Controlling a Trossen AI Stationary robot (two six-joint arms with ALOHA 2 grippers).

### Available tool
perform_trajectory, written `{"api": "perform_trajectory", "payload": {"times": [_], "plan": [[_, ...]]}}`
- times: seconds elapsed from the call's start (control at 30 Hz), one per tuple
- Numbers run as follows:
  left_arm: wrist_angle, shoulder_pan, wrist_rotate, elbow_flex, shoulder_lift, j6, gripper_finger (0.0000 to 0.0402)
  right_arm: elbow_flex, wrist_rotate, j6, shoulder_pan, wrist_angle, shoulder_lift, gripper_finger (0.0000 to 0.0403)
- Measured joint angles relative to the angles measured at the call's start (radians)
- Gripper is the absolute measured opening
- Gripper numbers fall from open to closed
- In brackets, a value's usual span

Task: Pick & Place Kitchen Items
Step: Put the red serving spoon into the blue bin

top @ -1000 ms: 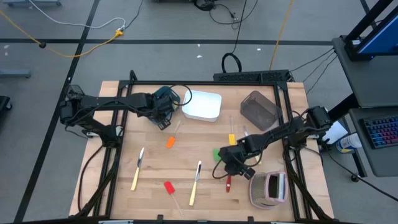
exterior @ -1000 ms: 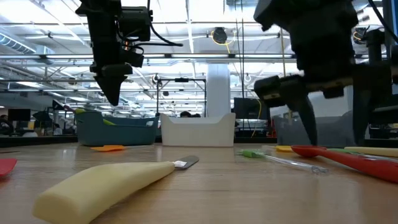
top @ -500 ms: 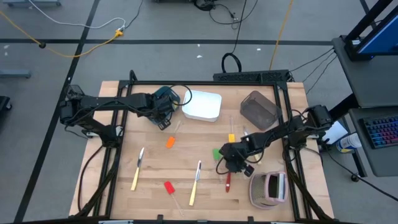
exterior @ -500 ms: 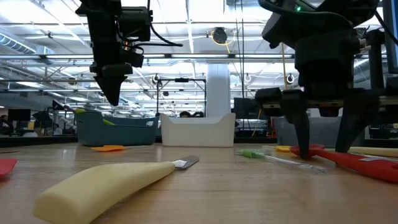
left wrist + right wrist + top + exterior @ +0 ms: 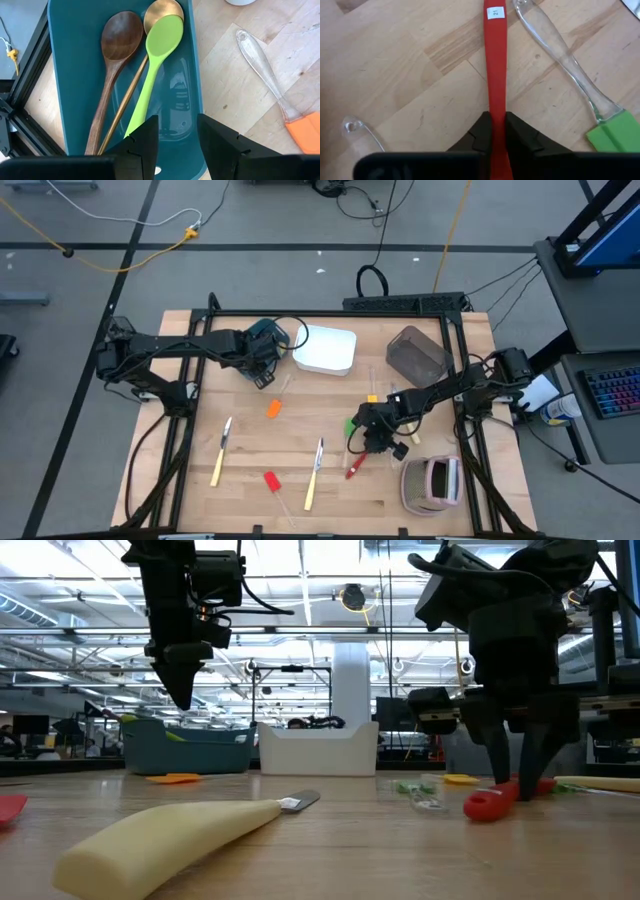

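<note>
The bin [image 5: 75,75] was teal; in it lay a dark wooden spoon [image 5: 112,65], a brass spoon [image 5: 159,9] and a lime-green spoon [image 5: 155,60]. A red spoon [image 5: 495,65] bore a small white label. The table [image 5: 395,75] was pale wood.

Matt red spoon handle [image 5: 495,60], clear glossy plastic stick [image 5: 555,47], pale grained wooden table [image 5: 395,65].

A robotics lab or workshop hall: the wooden table [image 5: 240,480] sits in a black metal frame [image 5: 330,312] on grey concrete floor [image 5: 250,220] strewn with cables [image 5: 120,255], a keyboard [image 5: 618,395] lies beside it, and ceiling strip lights [image 5: 300,585] run over distant workstations.
</note>
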Motion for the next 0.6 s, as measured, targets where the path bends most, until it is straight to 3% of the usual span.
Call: {"api": "perform_trajectory", "payload": {"times": [0.37, 0.6], "plan": [[0.001, -0.014, 0.000, 0.000, 0.000, -0.022, 0.0141, -0.005, 0.031, 0.094, -0.001, 0.030, -0.127, 0.0029], [0.112, -0.067, 0.021, 0.000, 0.000, -0.010, 0.0141, -0.004, 0.214, 0.162, -0.023, 0.039, -0.246, 0.0035]]}}
